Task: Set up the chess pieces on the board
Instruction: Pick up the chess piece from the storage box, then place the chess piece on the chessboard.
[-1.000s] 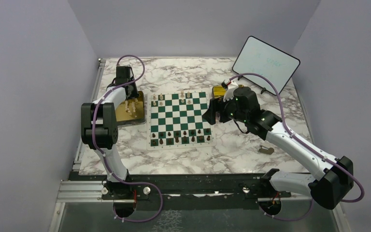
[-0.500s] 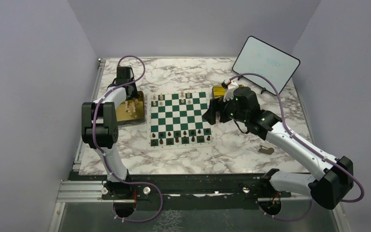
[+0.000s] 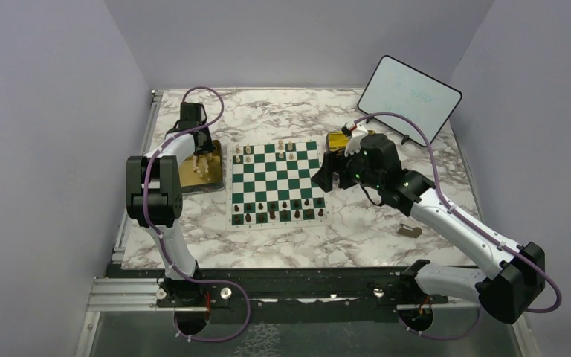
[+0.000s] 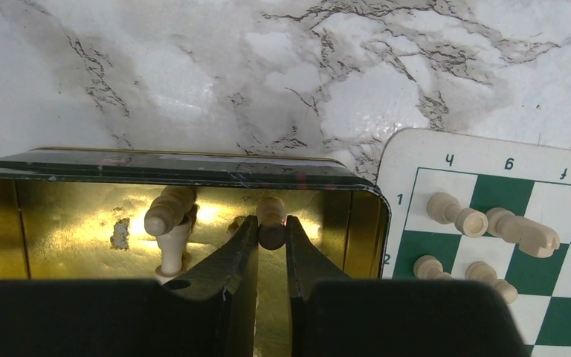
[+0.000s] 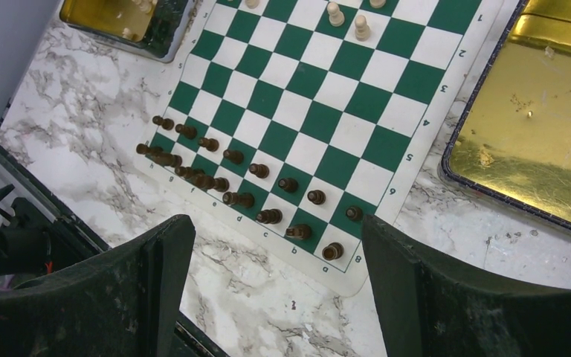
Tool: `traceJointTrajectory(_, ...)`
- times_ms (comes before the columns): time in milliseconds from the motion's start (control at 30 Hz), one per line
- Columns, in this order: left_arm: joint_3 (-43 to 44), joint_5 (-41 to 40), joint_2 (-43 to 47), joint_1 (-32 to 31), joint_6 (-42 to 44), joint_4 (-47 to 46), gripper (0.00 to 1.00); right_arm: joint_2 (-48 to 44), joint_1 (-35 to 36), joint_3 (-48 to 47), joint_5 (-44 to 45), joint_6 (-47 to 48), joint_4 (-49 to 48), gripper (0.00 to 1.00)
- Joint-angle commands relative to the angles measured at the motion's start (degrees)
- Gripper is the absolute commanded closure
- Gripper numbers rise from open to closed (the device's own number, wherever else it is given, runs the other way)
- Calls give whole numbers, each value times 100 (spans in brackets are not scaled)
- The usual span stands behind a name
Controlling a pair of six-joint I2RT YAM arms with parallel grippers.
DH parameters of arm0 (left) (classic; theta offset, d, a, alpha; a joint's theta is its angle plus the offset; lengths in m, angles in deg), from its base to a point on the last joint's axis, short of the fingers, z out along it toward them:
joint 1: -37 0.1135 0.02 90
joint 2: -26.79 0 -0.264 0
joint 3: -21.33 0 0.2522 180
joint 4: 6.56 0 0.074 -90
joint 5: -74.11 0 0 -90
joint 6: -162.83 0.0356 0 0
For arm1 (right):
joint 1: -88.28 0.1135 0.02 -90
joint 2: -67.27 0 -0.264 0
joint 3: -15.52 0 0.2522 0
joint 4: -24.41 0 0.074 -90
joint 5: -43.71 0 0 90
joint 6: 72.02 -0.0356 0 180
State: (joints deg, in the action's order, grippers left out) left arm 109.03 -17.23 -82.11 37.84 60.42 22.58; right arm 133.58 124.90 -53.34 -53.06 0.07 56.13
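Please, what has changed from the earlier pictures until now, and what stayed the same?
The left tool closed further inside the gold tray and now pinches a cream piece by its head. Otherwise nothing visibly shifted in the top view: the right tool stays wide open over the edge of the board, and the pieces on it have not moved.

Inspection finds the board [image 3: 275, 182], a flat mat of green and white checks with a white border, lying flat. On it, dark brown pieces [image 5: 259, 170] stand upright in two rows along the near edge, and several cream pieces [image 4: 457, 216] occupy the two far rows. The loose cream pieces [image 4: 169, 216] stand off it, just beside its far-left corner.
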Motion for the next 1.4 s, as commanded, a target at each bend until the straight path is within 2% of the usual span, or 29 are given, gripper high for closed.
traceJointTrajectory(0, 265, 42, 196, 18, -28, 213, 85, -114, -32, -2, 44, 12, 8, 12)
traceJointTrajectory(300, 324, 51, 879, 13, -82, 526, 85, -177, -32, 5, 123, 17, 209, 11)
traceJointTrajectory(467, 332, 347, 1246, 13, -191, 653, 85, -240, -32, 29, 9, 8, 178, 11)
traceJointTrajectory(633, 286, 623, 1548, -74, -236, 826, 85, -216, -32, 40, 188, -106, 311, 4)
traceJointTrajectory(733, 246, 635, 1698, -377, -220, 930, 85, -222, -32, 18, 266, -107, 404, 0)
traceJointTrajectory(1000, 526, 547, 1803, -1205, -289, 1056, 85, -258, -32, -92, 642, -140, 707, 0)
traceJointTrajectory(1367, 1610, 309, 874, -2221, -570, 1203, 85, -741, -32, 11, 892, -45, 846, 0)
